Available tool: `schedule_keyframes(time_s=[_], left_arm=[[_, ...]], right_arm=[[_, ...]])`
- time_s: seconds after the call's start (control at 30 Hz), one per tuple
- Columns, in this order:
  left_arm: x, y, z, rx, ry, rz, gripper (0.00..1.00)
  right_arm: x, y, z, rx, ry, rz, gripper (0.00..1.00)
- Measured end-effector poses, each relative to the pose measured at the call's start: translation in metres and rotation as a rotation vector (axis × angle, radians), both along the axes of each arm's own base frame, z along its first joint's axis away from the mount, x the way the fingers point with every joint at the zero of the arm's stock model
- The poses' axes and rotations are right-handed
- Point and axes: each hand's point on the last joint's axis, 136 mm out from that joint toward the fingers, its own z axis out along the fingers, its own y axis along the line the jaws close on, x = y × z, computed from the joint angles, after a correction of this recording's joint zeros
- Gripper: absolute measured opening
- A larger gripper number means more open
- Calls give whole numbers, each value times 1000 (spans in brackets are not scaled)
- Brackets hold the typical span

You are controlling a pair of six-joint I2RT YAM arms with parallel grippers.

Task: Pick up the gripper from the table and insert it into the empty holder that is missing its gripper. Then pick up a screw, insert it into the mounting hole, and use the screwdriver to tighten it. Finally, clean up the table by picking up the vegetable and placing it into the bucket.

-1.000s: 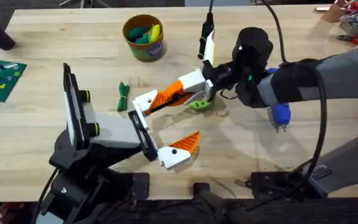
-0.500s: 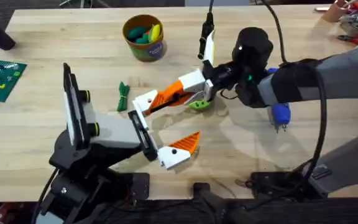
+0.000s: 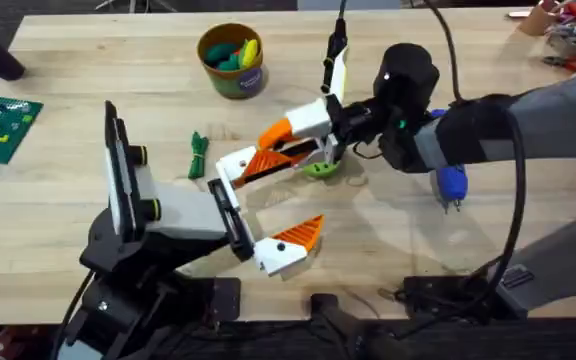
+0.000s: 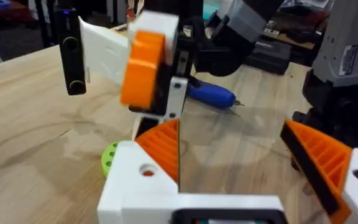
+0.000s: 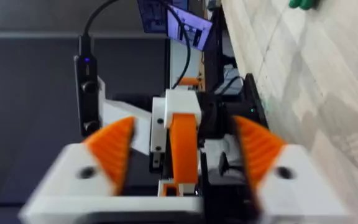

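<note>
My right gripper (image 5: 184, 124) hangs above the middle of the table (image 3: 88, 215) with no loose piece in its grasp. My left gripper (image 4: 229, 130) is spread wide open and holds nothing. One of its orange fingers (image 4: 161, 144) reaches in between my right gripper's open fingers, and the other (image 4: 321, 163) stays well off to the side. A small round green object (image 3: 318, 169) lies on the table just beneath my right gripper. The blue-handled screwdriver (image 3: 451, 185) rests on the table beside my right arm. A green vegetable (image 3: 200, 155) lies near my left arm, and the bucket (image 3: 233, 84) stands toward the far edge with coloured items inside.
</note>
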Motion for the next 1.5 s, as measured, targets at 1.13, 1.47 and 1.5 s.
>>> schedule_keyframes(time_s=[1.13,1.47,1.5], left_arm=[[-3,-2,0,-1,0,-21,989],[-3,-2,0,-1,0,-21,989],[-3,-2,0,0,1,-21,989]], right_arm=[[36,-72,45,-468,-311,-367,994],[38,-134,88,-882,-682,-378,995],[37,-138,87,-918,-699,-371,995]])
